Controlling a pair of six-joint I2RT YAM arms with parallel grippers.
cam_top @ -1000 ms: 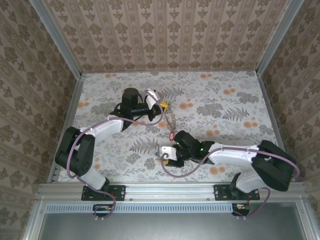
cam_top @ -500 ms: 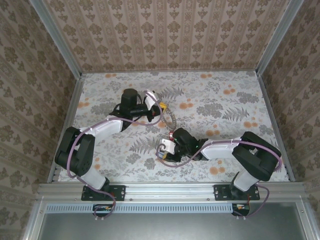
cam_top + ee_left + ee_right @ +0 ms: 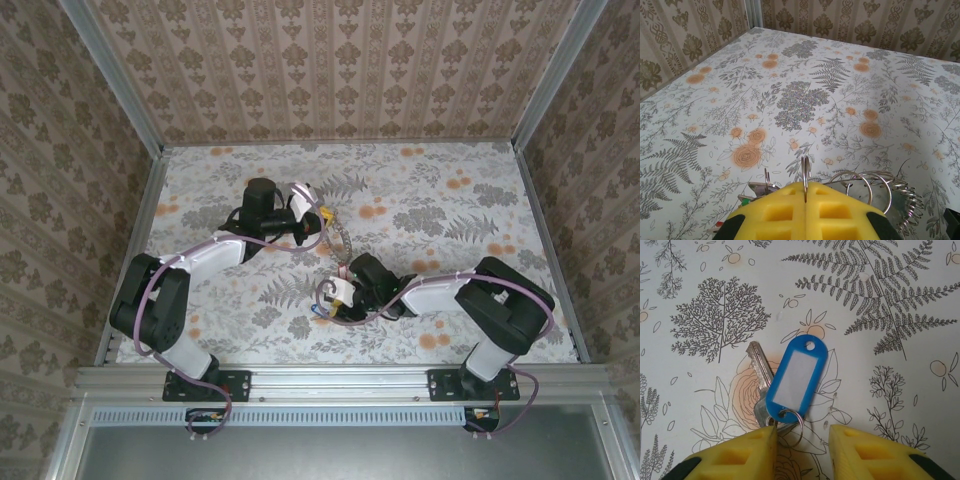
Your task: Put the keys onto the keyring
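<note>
The keyring (image 3: 875,186) is a bunch of metal rings and grey keys hanging at my left gripper (image 3: 805,186), whose yellow fingers (image 3: 775,212) are shut on one upright ring of it. From above, the keyring (image 3: 342,238) trails down to the right of the left gripper (image 3: 318,213). A key with a blue tag (image 3: 797,376) lies flat on the table. Its small split ring (image 3: 791,426) sits between the open fingers of my right gripper (image 3: 802,442). The left finger (image 3: 740,457) touches the key's head. From above, the right gripper (image 3: 330,305) is low over the blue-tagged key (image 3: 317,312).
The floral tabletop (image 3: 450,200) is walled by patterned panels on three sides, with a metal rail (image 3: 340,380) along the near edge. The right arm's forearm (image 3: 430,292) lies low across the table's near middle.
The right arm has folded in, its elbow swinging left toward the gripper, which stays over the blue-tagged key. The keyring has bunched up slightly under the left gripper.
</note>
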